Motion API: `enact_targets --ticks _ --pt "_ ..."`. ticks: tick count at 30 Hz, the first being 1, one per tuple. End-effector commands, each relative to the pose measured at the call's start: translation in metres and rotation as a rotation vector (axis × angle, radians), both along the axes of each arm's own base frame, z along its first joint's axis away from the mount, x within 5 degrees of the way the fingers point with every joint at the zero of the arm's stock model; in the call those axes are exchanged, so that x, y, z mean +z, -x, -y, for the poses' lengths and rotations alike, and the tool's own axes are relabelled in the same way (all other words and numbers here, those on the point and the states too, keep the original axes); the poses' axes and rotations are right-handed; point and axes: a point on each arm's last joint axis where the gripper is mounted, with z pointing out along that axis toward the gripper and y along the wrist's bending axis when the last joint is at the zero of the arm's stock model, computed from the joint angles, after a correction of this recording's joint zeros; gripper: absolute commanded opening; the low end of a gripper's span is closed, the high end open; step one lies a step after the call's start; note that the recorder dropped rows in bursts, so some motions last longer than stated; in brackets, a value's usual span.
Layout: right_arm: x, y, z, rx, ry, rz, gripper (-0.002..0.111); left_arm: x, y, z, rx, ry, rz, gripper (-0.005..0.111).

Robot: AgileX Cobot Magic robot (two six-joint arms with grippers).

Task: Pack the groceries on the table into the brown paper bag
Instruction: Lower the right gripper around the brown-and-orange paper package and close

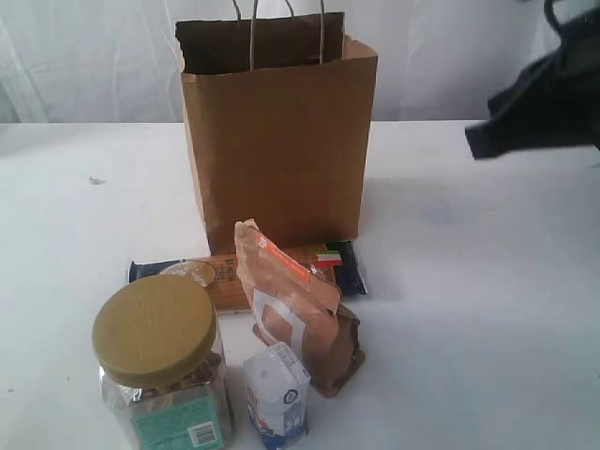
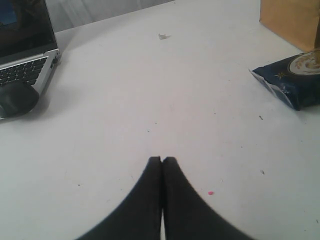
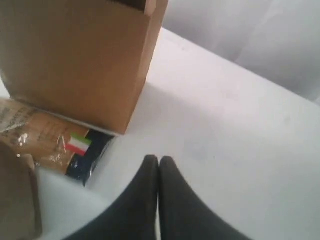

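The brown paper bag [image 1: 279, 131] [image 3: 75, 55] stands upright and open-topped at the back middle of the white table [image 1: 469, 309]. In front of it lies the flat spaghetti packet [image 1: 234, 267] [image 3: 55, 142] with blue ends [image 2: 292, 80]. The brown orange-labelled pouch [image 1: 295, 305] leans in front of that packet. Nearest the camera stand the clear jar with an olive-yellow lid [image 1: 159, 361] and the small white-blue carton [image 1: 278, 394]. My right gripper [image 1: 487, 141] [image 3: 158, 160] hovers shut and empty at the right, apart from the bag. My left gripper [image 2: 162, 160] is shut and empty over bare table.
A laptop [image 2: 25, 50] and a dark mouse [image 2: 17, 97] sit at the table's edge in the left wrist view. A small scrap [image 2: 162, 36] [image 1: 96, 180] lies on the table left of the bag. A white curtain hangs behind.
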Motion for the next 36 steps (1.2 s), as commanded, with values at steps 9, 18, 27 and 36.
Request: enact_targets --ticks 9,18,27,36 --pt "-0.084 0.018 0.004 -0.061 -0.096 -0.188 0.0 -0.001 0.0 0.0 0.003 0.004 0.003 0.0" --pt "-0.076 0.023 -0.01 0.004 -0.222 -0.216 0.0 -0.001 0.0 0.0 0.003 0.004 0.003 0.0" --pt "-0.067 0.054 -0.053 0.495 -0.073 -0.159 0.0 -0.001 0.0 0.0 0.003 0.004 0.003 0.0" --pt "-0.066 0.06 -0.061 0.538 -0.071 -0.145 0.024 -0.001 0.0 0.0 0.003 0.004 0.003 0.0"
